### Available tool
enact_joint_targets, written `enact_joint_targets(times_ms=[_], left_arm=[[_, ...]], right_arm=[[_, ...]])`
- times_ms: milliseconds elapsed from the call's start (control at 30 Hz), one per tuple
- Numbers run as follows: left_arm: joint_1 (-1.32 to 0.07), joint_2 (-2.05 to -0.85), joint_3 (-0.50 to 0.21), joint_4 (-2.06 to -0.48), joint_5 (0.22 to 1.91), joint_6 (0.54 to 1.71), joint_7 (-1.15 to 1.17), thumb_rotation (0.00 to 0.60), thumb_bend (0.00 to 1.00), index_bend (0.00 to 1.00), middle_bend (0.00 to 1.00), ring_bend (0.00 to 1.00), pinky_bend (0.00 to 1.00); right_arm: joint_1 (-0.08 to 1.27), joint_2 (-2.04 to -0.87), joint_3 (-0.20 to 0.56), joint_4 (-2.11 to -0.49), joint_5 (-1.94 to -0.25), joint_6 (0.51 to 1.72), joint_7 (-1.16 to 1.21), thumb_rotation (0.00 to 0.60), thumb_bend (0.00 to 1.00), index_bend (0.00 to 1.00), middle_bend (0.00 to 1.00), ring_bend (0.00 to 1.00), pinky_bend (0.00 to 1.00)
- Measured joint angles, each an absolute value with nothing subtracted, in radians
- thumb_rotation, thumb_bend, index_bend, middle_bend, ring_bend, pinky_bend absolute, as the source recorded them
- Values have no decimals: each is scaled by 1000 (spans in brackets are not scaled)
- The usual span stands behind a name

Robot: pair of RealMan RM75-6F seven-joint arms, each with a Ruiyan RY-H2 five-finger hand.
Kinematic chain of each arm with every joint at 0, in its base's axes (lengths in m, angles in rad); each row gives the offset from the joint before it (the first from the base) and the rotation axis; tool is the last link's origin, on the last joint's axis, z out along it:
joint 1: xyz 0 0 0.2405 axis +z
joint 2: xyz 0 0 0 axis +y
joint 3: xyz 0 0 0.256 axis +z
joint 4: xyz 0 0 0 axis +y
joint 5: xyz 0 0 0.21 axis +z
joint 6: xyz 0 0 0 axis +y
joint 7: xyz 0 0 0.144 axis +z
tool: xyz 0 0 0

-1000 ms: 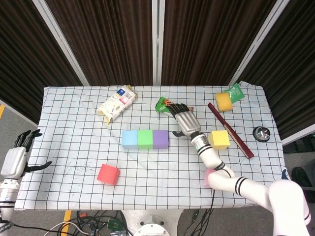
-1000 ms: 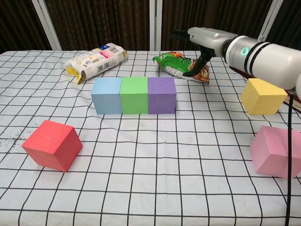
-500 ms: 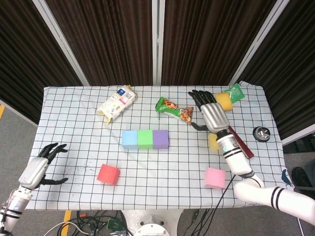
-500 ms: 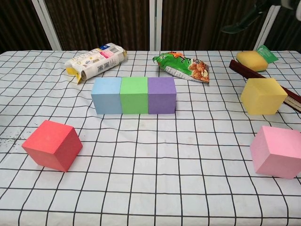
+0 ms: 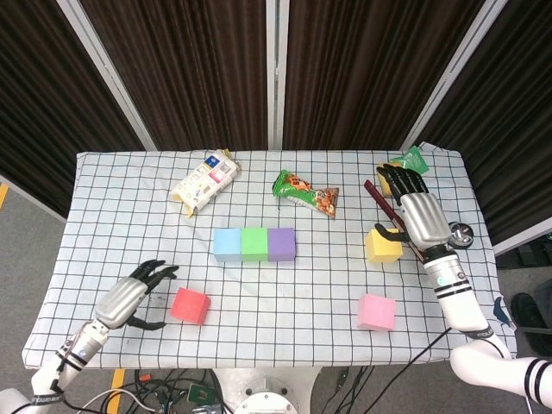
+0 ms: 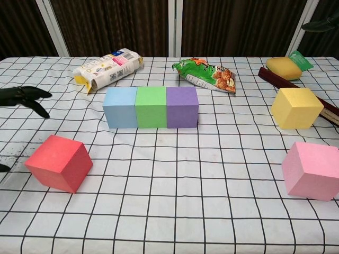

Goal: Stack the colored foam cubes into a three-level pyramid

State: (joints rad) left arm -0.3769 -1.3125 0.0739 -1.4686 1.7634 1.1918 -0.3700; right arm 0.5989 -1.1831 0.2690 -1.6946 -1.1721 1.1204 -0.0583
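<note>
- Where your left hand (image 5: pixel 129 297) hangs at the table's near-left corner, its fingers are spread and hold nothing; it sits just beside the red foam cube (image 5: pixel 190 305), apart from it.
- Your right hand (image 5: pixel 416 213) hovers over the far-right area, fingers apart and empty, high above the yellow foam cube (image 5: pixel 383 245).
- Note the base row: light blue foam cube (image 5: pixel 228 244), green foam cube (image 5: pixel 254 243) and purple foam cube (image 5: pixel 281 244) stand touching in a line at the centre, with nothing stacked on them.
- You have the pink foam cube (image 5: pixel 376 311) standing alone near the front-right edge.
- Surface: a white cloth with a black grid (image 5: pixel 285 293) covers the table, lightly wrinkled.
- Clutter at the far side: a white snack packet (image 5: pixel 204 181), a green crisp bag (image 5: pixel 304 191), a dark red flat bar (image 6: pixel 275 77), a yellow sponge (image 6: pixel 283 67).
- Room: dark curtains (image 5: pixel 190 69) with pale vertical frames behind the table; grey floor and loose cables below.
</note>
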Motion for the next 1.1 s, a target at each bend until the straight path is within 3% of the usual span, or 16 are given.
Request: enact_joint_targets(times_ms=[367,733,933,1100], left_arm=[[-435,-1413,82,-1403,1788,1150,-264,600,17,74,232,27,33],[-439,-1486,73,-1310,1757,1201,-268,600,181,120,461,62,36],[-438,-1444,61,-1358,1747,1245,-284,600,210,132,517,90,42],[-437,-1339,15,-1497,1653,1239,-256,600,209,132,522,106,52]], right_arm=[[585,-1204,250,-1650,-1182,1113,-34,600,157,0,45,0,0],[576,-1214,252,-1614,-1173,1103,-14,600,155,0,45,0,0],[569,-1208,259,-1617,-1175,1113,-7,600,153,0,45,0,0],[559,-1199,268,-1623,-1174,1131,-6,600,152,0,48,0,0]])
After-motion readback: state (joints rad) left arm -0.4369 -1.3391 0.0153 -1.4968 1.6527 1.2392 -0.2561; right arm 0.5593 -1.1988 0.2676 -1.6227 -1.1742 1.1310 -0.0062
